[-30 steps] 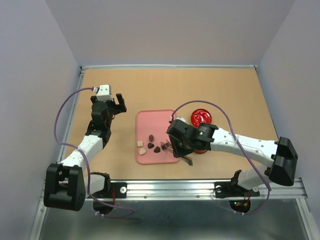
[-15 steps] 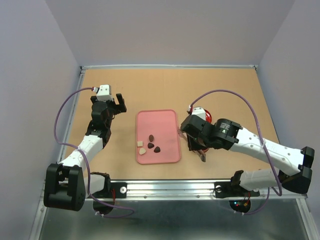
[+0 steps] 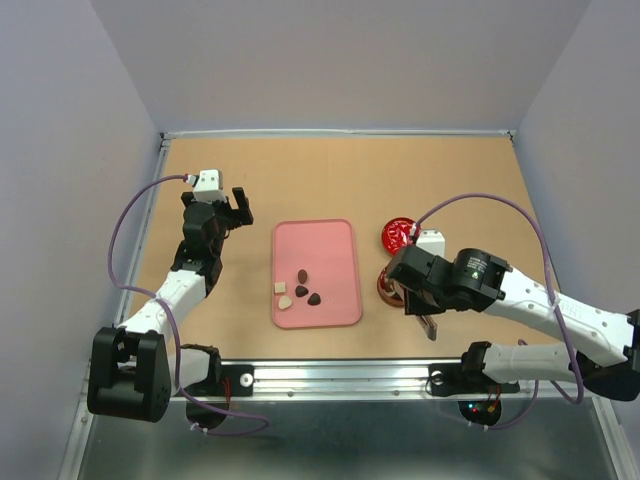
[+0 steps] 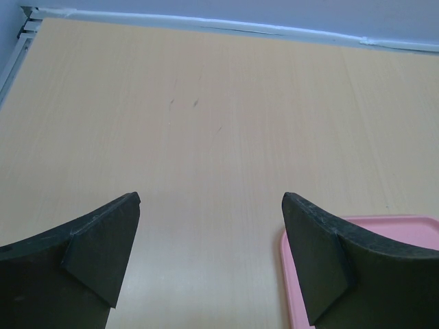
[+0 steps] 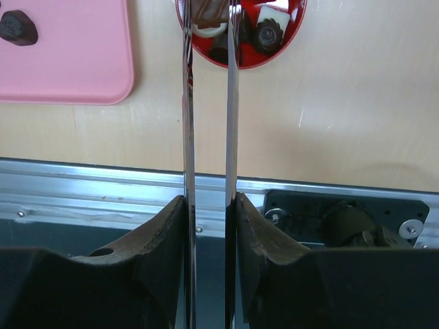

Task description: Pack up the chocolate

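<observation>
Several chocolates (image 3: 301, 290), dark and cream, lie on the pink tray (image 3: 330, 250). My right gripper (image 3: 418, 304) (image 5: 209, 199) is shut on metal tongs (image 5: 232, 103). The tong tips reach over the open red tin (image 5: 281, 48) and pinch a brown chocolate (image 5: 206, 8). More chocolates (image 5: 266, 34) lie inside that tin, which the right arm mostly hides in the top view. One dark piece (image 5: 17, 27) shows on the tray's corner (image 5: 68, 62). My left gripper (image 3: 235, 205) (image 4: 211, 205) hangs open and empty, left of the tray's edge (image 4: 285, 274).
The tin's decorated red lid (image 3: 402, 235) lies on the table just behind the right arm. The metal rail (image 3: 400, 375) runs along the near table edge. Walls close in the table's far and side edges.
My right arm has swung right with the tongs, from the tray's right side to over the red tin. The left arm has not moved.
</observation>
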You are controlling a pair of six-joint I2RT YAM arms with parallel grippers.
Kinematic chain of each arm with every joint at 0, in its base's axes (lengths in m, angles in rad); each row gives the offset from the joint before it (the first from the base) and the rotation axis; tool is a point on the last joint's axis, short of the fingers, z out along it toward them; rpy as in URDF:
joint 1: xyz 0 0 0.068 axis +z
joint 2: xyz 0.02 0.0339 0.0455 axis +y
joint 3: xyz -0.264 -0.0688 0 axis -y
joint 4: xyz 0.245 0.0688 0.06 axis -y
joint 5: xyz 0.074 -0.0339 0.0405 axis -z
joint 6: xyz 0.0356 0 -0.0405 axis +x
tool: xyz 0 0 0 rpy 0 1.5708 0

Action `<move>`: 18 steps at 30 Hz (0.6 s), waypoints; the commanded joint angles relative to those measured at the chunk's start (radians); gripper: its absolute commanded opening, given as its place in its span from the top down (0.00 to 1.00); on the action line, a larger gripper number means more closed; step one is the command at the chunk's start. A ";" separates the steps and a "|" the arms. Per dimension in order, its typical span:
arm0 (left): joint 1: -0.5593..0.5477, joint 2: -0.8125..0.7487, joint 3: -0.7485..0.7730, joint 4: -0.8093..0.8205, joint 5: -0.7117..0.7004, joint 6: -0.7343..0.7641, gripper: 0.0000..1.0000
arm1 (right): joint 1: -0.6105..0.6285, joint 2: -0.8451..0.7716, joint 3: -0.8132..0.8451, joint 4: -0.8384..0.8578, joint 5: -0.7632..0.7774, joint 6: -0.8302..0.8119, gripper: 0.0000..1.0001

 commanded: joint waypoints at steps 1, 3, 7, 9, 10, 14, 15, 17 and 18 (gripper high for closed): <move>0.007 -0.018 0.034 0.033 0.011 -0.004 0.04 | 0.001 -0.035 -0.021 -0.056 0.010 0.060 0.73; 0.006 -0.019 0.034 0.033 0.012 -0.004 0.04 | 0.001 -0.038 -0.026 -0.054 0.012 0.061 0.73; 0.006 -0.018 0.036 0.035 0.017 -0.004 0.04 | 0.001 -0.022 -0.041 -0.049 -0.008 0.057 0.73; 0.006 -0.018 0.036 0.033 0.015 -0.005 0.04 | 0.001 -0.014 -0.050 -0.051 -0.016 0.057 0.73; 0.006 -0.018 0.036 0.033 0.015 -0.007 0.04 | 0.003 -0.009 -0.055 -0.048 -0.017 0.057 0.73; 0.006 -0.019 0.036 0.033 0.017 -0.007 0.04 | -0.001 -0.005 -0.066 -0.039 -0.029 0.051 0.73; 0.006 -0.019 0.036 0.033 0.017 -0.005 0.04 | 0.001 -0.005 -0.066 -0.037 -0.028 0.052 0.73; 0.007 -0.019 0.036 0.033 0.017 -0.005 0.04 | 0.001 -0.005 -0.066 -0.034 -0.026 0.049 0.72; 0.006 -0.021 0.034 0.033 0.017 -0.005 0.04 | 0.001 -0.006 -0.064 -0.028 -0.025 0.047 0.70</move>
